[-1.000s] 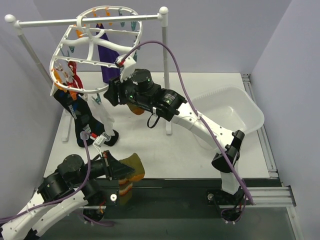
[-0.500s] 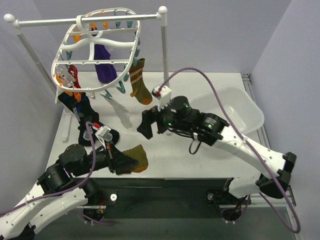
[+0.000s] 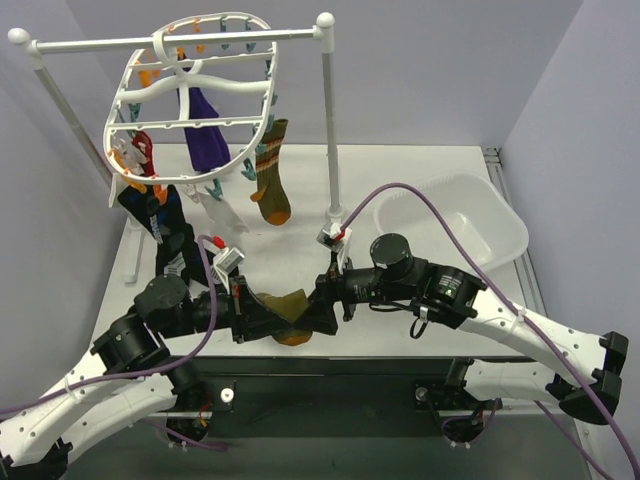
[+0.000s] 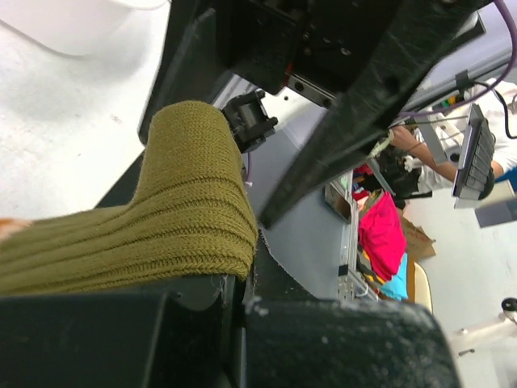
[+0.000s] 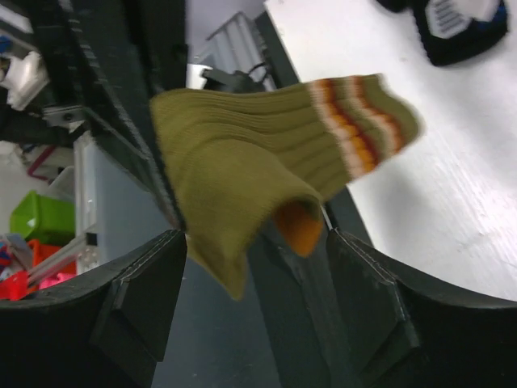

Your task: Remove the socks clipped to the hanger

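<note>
Within the last second the right pincer (image 3: pixel 325 305) has left the hanger (image 3: pixel 215 122) and descended to the near bench edge, meeting the left pincer (image 3: pixel 262 318).

Left pincer: clenched on one freed olive sock (image 3: pixel 290 308), a limp ribbed knit with an orange-and-white striped band.

Right pincer: spread, straddling that sock.

Probable step: hand-over.

The purple sock (image 3: pixel 205 140) and others remain clipped to the rigid white plastic frame.

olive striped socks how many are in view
2. One olive sock hangs clipped at the right of the hanger; the second olive sock is held by the left gripper. None seems hidden.
</note>
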`<state>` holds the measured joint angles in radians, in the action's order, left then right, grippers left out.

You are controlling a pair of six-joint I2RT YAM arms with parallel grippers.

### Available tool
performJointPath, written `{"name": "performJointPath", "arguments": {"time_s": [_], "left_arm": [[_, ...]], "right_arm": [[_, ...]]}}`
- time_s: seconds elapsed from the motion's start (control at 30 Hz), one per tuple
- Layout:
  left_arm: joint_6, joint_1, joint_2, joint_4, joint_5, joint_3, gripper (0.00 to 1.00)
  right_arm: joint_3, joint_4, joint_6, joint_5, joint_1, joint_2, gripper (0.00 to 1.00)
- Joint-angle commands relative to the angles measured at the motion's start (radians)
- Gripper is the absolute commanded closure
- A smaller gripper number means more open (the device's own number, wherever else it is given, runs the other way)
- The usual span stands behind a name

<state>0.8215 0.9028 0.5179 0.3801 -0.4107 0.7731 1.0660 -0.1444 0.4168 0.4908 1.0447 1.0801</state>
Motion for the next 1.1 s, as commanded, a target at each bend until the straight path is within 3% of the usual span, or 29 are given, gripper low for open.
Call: {"name": "performJointPath", "arguments": {"time_s": [0.0, 0.13, 0.23, 0.33, 0.43, 0.47, 0.5, 0.7, 0.77, 0.87, 1.0, 1.07], "left_arm": [[-0.045, 0.004, 0.027, -0.089, -0.073, 0.058, 1.00], [-0.051, 0.004, 0.021, -0.070, -0.071, 0.052, 1.00], [-0.048, 0.004, 0.013, -0.075, -0.077, 0.046, 1.00], [-0.051, 0.004, 0.010, -0.075, -0.083, 0.048, 1.00], [-0.058, 0.004, 0.005, -0.067, -0.094, 0.049, 1.00], [-0.062, 0.004, 0.002, -0.058, -0.094, 0.048, 1.00], [-0.071, 0.002, 0.002, -0.052, -0.091, 0.051, 1.00], [-0.104, 0.002, -0.025, 0.013, -0.028, 0.054, 0.66], [-0.105, 0.002, -0.039, 0.025, -0.010, 0.054, 0.60], [-0.111, 0.002, -0.053, 0.052, 0.038, 0.060, 0.39], [-0.117, 0.002, -0.075, 0.092, 0.093, 0.071, 0.32], [-0.119, 0.004, -0.090, 0.115, 0.130, 0.075, 0.32]], "right_arm": [[-0.006, 0.170, 0.045, 0.088, 0.035, -0.003, 0.33], [-0.043, 0.251, 0.085, 0.110, 0.051, -0.011, 0.35], [-0.051, 0.279, 0.100, 0.109, 0.051, 0.003, 0.43], [-0.035, 0.258, 0.094, 0.089, 0.052, 0.024, 0.60], [-0.040, 0.244, 0.086, 0.023, 0.052, 0.017, 0.84], [-0.046, 0.244, 0.085, -0.009, 0.052, 0.001, 0.97], [-0.049, 0.243, 0.083, -0.021, 0.052, -0.006, 1.00], [-0.066, 0.213, 0.073, -0.130, 0.051, -0.057, 1.00], [-0.063, 0.187, 0.071, -0.170, 0.051, -0.078, 1.00], [-0.058, 0.140, 0.068, -0.289, 0.051, -0.111, 1.00], [-0.041, 0.043, 0.059, -0.484, 0.045, -0.161, 1.00], [-0.014, -0.059, 0.065, -0.694, 0.029, -0.183, 1.00]]}}
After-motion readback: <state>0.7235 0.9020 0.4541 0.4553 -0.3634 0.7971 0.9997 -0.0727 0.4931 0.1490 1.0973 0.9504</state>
